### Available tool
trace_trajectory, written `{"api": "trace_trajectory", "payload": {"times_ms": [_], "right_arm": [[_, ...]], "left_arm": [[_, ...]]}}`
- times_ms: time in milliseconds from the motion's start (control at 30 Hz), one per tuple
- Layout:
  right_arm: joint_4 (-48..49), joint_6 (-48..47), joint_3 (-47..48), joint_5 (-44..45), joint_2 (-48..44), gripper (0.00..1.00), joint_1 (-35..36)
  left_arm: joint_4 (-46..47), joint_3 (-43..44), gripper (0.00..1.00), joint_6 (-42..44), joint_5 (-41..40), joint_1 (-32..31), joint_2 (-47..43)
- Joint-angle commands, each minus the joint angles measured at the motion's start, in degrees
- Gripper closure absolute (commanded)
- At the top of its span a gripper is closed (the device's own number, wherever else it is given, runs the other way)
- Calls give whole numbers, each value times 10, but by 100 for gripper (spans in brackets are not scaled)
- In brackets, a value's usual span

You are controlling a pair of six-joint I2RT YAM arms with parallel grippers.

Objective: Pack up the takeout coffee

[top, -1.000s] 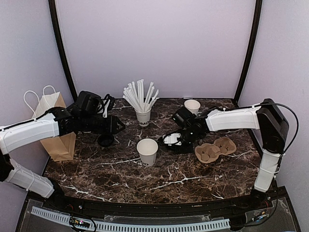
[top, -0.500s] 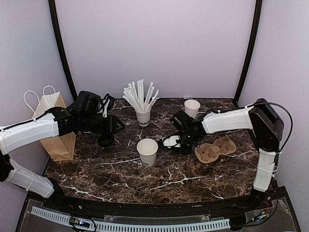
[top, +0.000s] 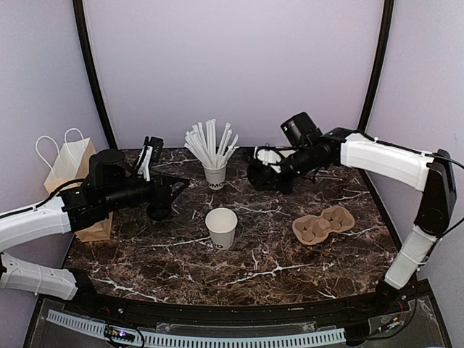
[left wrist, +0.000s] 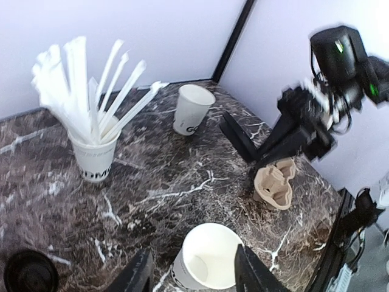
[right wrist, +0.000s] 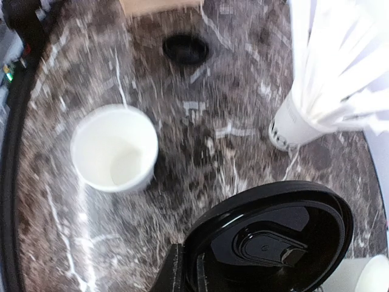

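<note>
- A paper bag (top: 69, 163) stands at the left edge of the tabletop (top: 254, 268), near its back-left corner.
- My left gripper (top: 175, 190) hovers over the left half of the tabletop. Its fingers are spread apart with nothing between them.
- Just below it, a loose lid (top: 159, 210) lies flat on the marble, toward the left edge.
- A cup of straws (top: 214, 174) stands near the middle of the back edge.
- The takeout coffee cup (top: 221, 227) stands upright at the tabletop's centre, its mouth open, well apart from both grippers.
- My right gripper (top: 262, 172) is raised above the middle of the tabletop, just right of the straws. It is clenched on a black lid (right wrist: 273, 237); the wrist view is blurred, but I think only the lid's rim is pinched.
- A white cup (left wrist: 193, 109) stands by the back edge, mostly hidden behind that arm from above.
- A cardboard cup carrier (top: 324, 223) lies toward the right edge, wells facing up.
</note>
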Motion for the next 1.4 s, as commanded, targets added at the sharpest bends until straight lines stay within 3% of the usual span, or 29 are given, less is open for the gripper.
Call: {"api": "trace_trajectory", "payload": {"times_ms": [0, 200, 300, 400, 533, 867, 1067, 1367], "right_arm": [[-35, 107, 67, -272, -34, 94, -32], [50, 254, 59, -513, -30, 92, -54], [155, 392, 33, -597, -30, 91, -59], [302, 535, -3, -640, -36, 90, -60], [339, 566, -16, -643, -38, 90, -59], [431, 641, -62, -644, -53, 89, -58], [440, 651, -59, -643, -53, 89, -58], [456, 674, -56, -643, -56, 89, -55]], "left_arm": [[196, -42, 46, 104, 8, -30, -38], [243, -17, 43, 274, -23, -91, -17], [260, -4, 41, 374, -78, -158, 2], [272, 20, 38, 479, -119, -211, 35], [318, 30, 36, 559, -178, -258, 78], [427, 37, 22, 603, -244, -267, 129], [409, 51, 16, 561, -191, -266, 152], [401, 75, 20, 486, -134, -233, 177]]}}
